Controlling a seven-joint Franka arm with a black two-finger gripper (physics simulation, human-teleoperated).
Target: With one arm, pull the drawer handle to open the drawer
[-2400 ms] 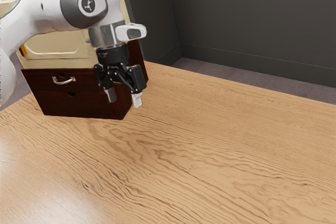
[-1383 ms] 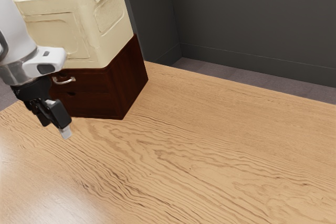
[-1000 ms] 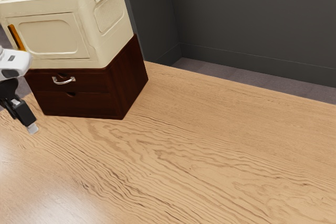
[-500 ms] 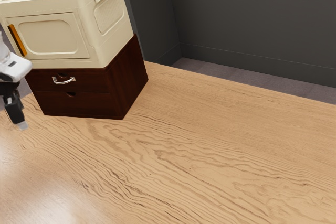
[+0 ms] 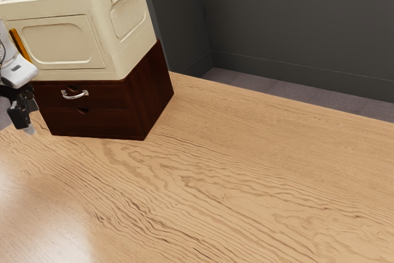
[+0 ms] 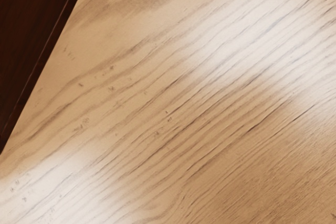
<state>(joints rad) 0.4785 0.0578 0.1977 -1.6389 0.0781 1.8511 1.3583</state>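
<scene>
At the exterior view's left edge is my gripper [image 5: 28, 129], low over the table and apart from the drawer handle; how its fingers stand cannot be made out. The dark brown drawer cabinet [image 5: 98, 122] stands just beyond it, toward the exterior view's right. On its upper drawer [image 5: 108, 95] is a curved silver handle [image 5: 75, 95]; both drawer fronts look flush with the cabinet. In the wrist view, a dark part of the cabinet [image 6: 31, 30] lies beside the bare wood under my hand.
A cream box [image 5: 64, 41] with raised handles and an orange strip [image 5: 20, 45] rests on top of the cabinet. The wooden table [image 5: 234, 170] extends toward the exterior view's right. Dark grey walls [image 5: 295, 23] rise behind.
My hand first swung from in front of the cabinet to the exterior view's left edge. Over the last half second it rose slightly and tilted. The drawers and handle look unmoved.
</scene>
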